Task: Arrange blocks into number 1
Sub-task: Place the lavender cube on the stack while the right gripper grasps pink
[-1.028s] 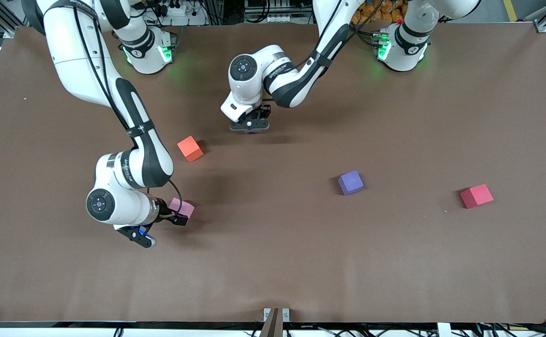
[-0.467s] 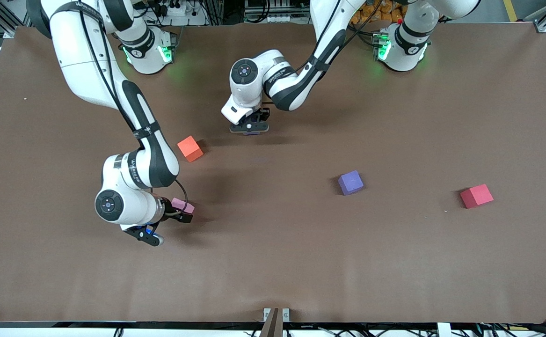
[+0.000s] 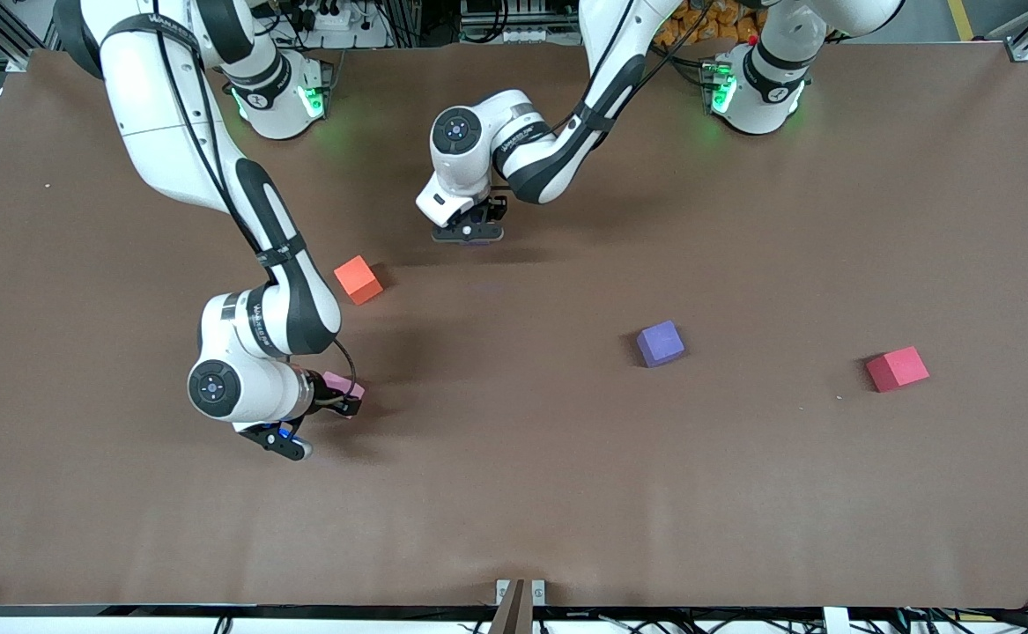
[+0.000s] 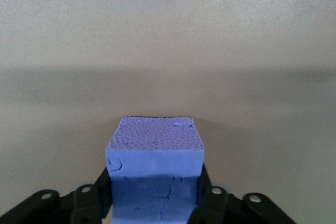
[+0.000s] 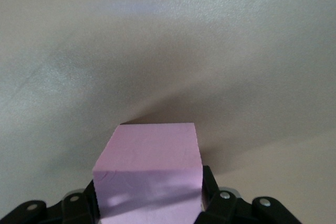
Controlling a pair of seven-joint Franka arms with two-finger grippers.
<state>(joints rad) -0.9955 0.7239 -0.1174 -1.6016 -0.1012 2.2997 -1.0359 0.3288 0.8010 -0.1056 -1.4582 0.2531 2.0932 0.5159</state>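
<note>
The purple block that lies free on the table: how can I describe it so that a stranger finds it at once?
Start at the brown table and look toward the left arm's end. Three blocks lie free there: the orange block, the purple block and the red block. It is the middle one, and unlike the other purple block, no gripper holds it.

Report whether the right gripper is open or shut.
Open, but closing on the pink block: the right gripper's fingers are on both its sides.
</note>
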